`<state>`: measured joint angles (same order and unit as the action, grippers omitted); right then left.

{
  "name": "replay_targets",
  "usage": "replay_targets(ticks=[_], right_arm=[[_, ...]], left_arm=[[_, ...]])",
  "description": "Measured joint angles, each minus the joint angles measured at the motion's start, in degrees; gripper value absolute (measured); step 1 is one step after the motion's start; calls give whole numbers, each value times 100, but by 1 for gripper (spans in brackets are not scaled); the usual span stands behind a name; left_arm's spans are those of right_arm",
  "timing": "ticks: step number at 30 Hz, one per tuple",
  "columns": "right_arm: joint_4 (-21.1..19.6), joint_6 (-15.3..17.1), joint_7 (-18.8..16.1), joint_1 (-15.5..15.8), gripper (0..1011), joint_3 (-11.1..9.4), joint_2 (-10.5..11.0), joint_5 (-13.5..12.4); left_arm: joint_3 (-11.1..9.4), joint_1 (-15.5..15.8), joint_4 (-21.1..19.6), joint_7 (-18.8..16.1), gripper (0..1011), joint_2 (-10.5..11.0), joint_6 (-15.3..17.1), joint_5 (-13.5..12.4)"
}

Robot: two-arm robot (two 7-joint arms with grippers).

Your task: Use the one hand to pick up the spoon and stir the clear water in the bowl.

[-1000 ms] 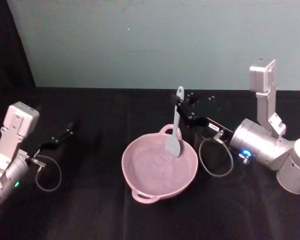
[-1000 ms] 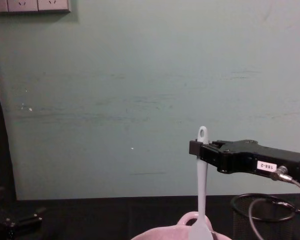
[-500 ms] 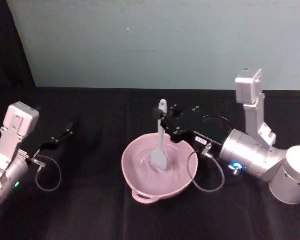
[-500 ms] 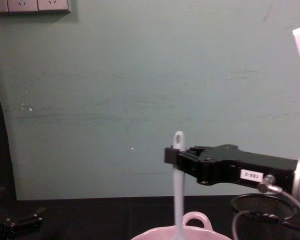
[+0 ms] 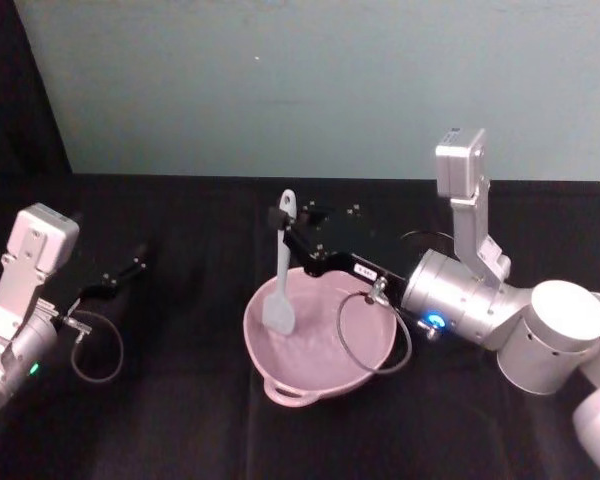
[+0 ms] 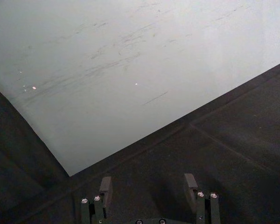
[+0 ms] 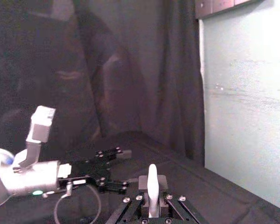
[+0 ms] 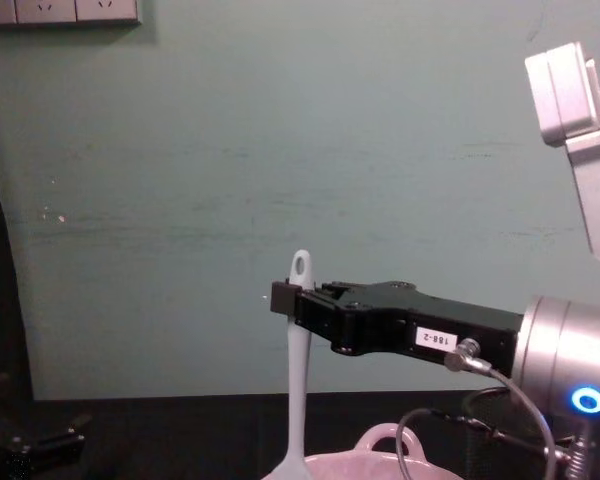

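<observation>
The white spoon [image 5: 280,273] hangs upright, its blade down inside the left part of the pale pink bowl [image 5: 365,373]. My right gripper [image 5: 279,222] is shut on the upper handle, just below the oval hole. In the chest view the spoon [image 8: 298,370] drops from the right gripper [image 8: 287,299] toward the bowl's rim [image 8: 400,470]. The right wrist view shows the handle tip [image 7: 152,186] pinched between the fingers [image 7: 161,183]. My left gripper [image 5: 130,266] rests open over the black table at far left, and its fingers [image 6: 105,186] are spread apart.
A black cloth covers the table [image 5: 180,420], with a teal wall behind. A cable loop [image 5: 375,335] from the right wrist hangs over the bowl's right side. Another cable loop [image 5: 98,345] lies by the left arm.
The right arm has swept leftward, carrying the spoon from the bowl's right side across to its left side. The left arm has stayed put.
</observation>
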<state>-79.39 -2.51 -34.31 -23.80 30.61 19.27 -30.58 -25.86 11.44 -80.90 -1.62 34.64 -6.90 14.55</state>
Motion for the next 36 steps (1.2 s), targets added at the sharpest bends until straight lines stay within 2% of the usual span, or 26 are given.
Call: replay_targets(ticks=[6,9,17,22,29,33,36], right_arm=[[397,-69,19,-176,114,-83,-85,-33],[459,-89,82,-179,114,-159,-61,-48],[228,-85,283,37,114,-449,216,-56],[22,-10,311,152,114,-532,379,-48],[-341,162,258,289,114,-462,578,39],[-522,237,181,316,114,-324,620,126],[-600,278,72,303,114,-143,590,178]], left_arm=[[0,0,0,0,1005,0,0,0],[0,-1,0,0,1005,0,0,0],[0,0,0,0,1005,0,0,0],[0,0,0,0,1005,0,0,0],[0,0,0,0,1005,0,0,0],[0,0,0,0,1005,0,0,0],[0,0,0,0,1005,0,0,0]])
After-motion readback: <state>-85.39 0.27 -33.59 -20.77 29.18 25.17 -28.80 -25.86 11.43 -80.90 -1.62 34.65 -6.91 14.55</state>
